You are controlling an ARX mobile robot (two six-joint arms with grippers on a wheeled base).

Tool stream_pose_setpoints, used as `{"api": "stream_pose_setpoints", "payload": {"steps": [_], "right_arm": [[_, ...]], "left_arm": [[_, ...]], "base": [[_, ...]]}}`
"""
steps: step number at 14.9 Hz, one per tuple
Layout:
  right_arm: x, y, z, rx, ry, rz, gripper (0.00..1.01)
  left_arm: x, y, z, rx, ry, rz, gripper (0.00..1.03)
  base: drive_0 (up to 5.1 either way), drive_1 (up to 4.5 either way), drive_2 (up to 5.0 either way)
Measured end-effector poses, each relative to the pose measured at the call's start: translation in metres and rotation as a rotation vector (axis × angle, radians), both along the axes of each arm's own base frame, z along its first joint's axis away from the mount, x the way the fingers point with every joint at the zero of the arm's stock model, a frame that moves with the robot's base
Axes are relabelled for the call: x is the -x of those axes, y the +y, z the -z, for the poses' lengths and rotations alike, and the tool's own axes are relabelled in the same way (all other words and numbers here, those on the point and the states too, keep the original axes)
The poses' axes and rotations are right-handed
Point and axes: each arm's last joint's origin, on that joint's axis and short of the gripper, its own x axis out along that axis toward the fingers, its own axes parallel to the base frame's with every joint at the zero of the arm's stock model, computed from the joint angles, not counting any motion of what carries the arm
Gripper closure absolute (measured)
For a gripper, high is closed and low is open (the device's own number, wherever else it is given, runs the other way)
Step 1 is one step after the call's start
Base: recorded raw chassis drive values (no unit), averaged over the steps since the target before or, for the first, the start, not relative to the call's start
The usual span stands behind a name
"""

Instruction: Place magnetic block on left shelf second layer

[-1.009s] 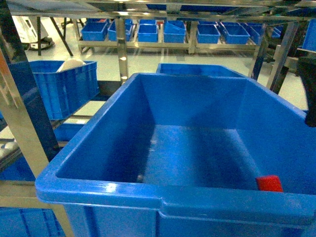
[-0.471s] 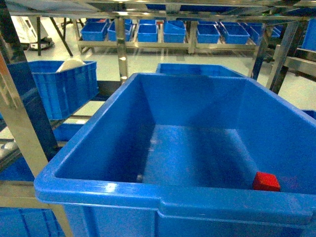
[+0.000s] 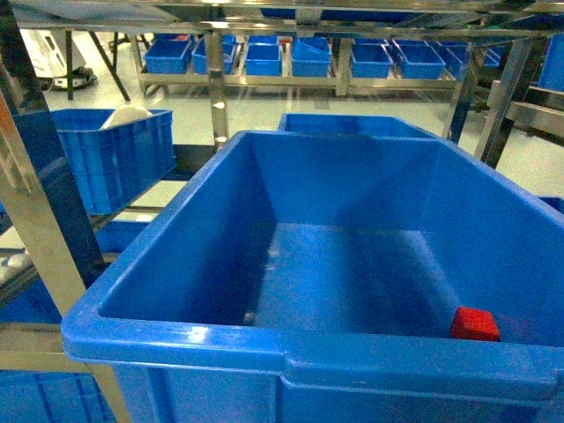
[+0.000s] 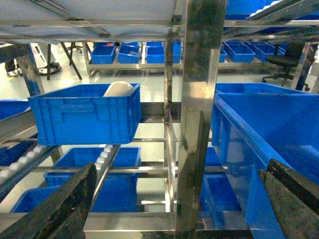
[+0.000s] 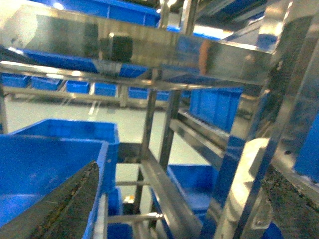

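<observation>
While behind blue crate's rim, magnetic block.

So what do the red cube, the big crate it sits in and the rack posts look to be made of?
The red cube: matte, with no glare; probably plastic or painted, hard to tell. The big crate: glossy blue moulded plastic, with highlights along its rounded rim. The rack posts: bright metal, likely stainless steel, with mirror-like reflections.

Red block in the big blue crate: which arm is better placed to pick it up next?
Probably the right. The magnetic block lies at the crate's near right corner in the head view, the right arm's side. Both grippers, left and right, are open and empty.
</observation>
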Motion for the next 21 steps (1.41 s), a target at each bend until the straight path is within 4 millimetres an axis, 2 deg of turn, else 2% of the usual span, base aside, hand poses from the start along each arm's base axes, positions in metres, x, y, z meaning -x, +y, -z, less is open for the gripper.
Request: {"api": "stream_pose_setpoints", "payload": {"steps": [1, 2, 3, 7, 8, 9, 15, 16, 17, 19, 20, 21], "right_arm": [[0.004, 0.004, 0.012, -0.099, 0.207, -0.216, 0.33], [0.009, 0.004, 0.019, -0.128, 0.205, -0.22, 0.71], [0.014, 0.004, 0.024, -0.131, 0.199, -0.221, 0.99], [0.019, 0.004, 0.033, -0.131, 0.197, -0.221, 0.99], [0.025, 0.004, 0.038, -0.135, 0.238, -0.221, 0.99], [0.029, 0.004, 0.034, -0.128, 0.181, -0.225, 0.99], [0.029, 0.004, 0.035, -0.13, 0.196, -0.224, 0.99], [0.029, 0.004, 0.035, -0.13, 0.196, -0.224, 0.91], [0.029, 0.004, 0.035, -0.13, 0.195, -0.224, 0.76], [0.029, 0.004, 0.035, -0.13, 0.196, -0.224, 0.56], [0.029, 0.004, 0.035, -0.13, 0.196, -0.224, 0.4], [0.029, 0.004, 0.035, -0.13, 0.196, -0.224, 0.29]], "left_arm": [[0.0, 0.0, 0.0, 0.0, 0.001, -0.001, 0.05], [0.0, 0.0, 0.0, 0.0, 0.0, -0.001, 0.05], [0.0, 0.0, 0.0, 0.0, 0.0, -0.001, 0.05], [0.0, 0.0, 0.0, 0.0, 0.0, -0.001, 0.05], [0.0, 0.0, 0.0, 0.0, 0.0, -0.002, 0.05], [0.0, 0.0, 0.0, 0.0, 0.0, -0.001, 0.05], [0.0, 0.0, 0.0, 0.0, 0.0, -0.001, 0.05], [0.0, 0.0, 0.0, 0.0, 0.0, 0.0, 0.05], [0.0, 0.0, 0.0, 0.0, 0.0, -0.001, 0.05], [0.0, 0.0, 0.0, 0.0, 0.0, 0.0, 0.05], [0.0, 0.0, 0.0, 0.0, 0.0, 0.0, 0.05], [0.0, 0.0, 0.0, 0.0, 0.0, -0.001, 0.05]], "base": [[0.0, 0.0, 0.0], [0.0, 0.0, 0.0], [0.0, 0.0, 0.0], [0.0, 0.0, 0.0], [0.0, 0.0, 0.0], [0.0, 0.0, 0.0], [0.0, 0.0, 0.0], [0.0, 0.0, 0.0], [0.0, 0.0, 0.0], [0.0, 0.0, 0.0], [0.0, 0.0, 0.0], [0.0, 0.0, 0.0]]}}
